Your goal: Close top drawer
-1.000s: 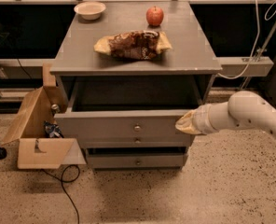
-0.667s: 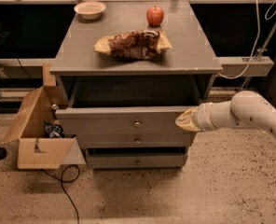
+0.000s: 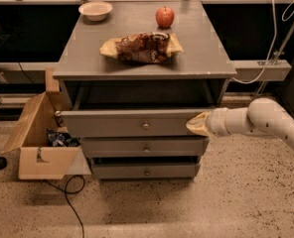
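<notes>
Item 1. Top drawer (image 3: 122,124): grey front, brass knob (image 3: 145,126) at centre. It stands out past the counter's front edge, with a dark gap showing above it under the counter top. Not yet closed.

Item 2. My gripper (image 3: 198,124): at the drawer front's right end, below the counter's front right corner, tip against the face. It is shut.

Item 3. Handling note, my judgement: I should push straight toward the counter's back edge. Contact so far off centre may skew the drawer on its runners, so a slow, level push is best, or one shifted nearer the knob. Stop when the front sits flush.

Item 4. Middle drawer (image 3: 117,147) and bottom drawer (image 3: 117,171): below, narrower, not to be touched.

Item 5. On the counter (image 3: 206,58): snack bag (image 3: 141,47) mid-top; apple (image 3: 165,16) near the back edge; bowl (image 3: 95,10) at the back left corner. A hard shove could roll the apple.

Item 6. Cardboard box (image 3: 35,133): on the floor off the left edge.
</notes>
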Controlling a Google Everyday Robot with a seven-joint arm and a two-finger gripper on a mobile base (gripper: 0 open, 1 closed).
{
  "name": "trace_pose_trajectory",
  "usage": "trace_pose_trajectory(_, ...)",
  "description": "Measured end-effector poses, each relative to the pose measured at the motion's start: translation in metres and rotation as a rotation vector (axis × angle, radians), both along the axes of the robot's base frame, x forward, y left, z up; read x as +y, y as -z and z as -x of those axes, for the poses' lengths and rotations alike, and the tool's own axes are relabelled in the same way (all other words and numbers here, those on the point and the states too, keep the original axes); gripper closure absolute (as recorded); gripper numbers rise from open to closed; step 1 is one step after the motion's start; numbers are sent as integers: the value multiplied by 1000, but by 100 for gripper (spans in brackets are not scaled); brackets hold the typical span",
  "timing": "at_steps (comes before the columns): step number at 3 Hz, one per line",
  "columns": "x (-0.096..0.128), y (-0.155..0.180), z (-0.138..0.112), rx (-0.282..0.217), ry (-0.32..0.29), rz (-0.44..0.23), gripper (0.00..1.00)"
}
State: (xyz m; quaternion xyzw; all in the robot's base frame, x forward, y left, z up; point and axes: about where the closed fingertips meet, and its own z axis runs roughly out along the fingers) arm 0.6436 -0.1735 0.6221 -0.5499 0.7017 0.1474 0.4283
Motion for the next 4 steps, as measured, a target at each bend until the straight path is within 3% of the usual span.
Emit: trace_pose_trajectory(4, -6, 4, -38, -12, 86, -74, 100)
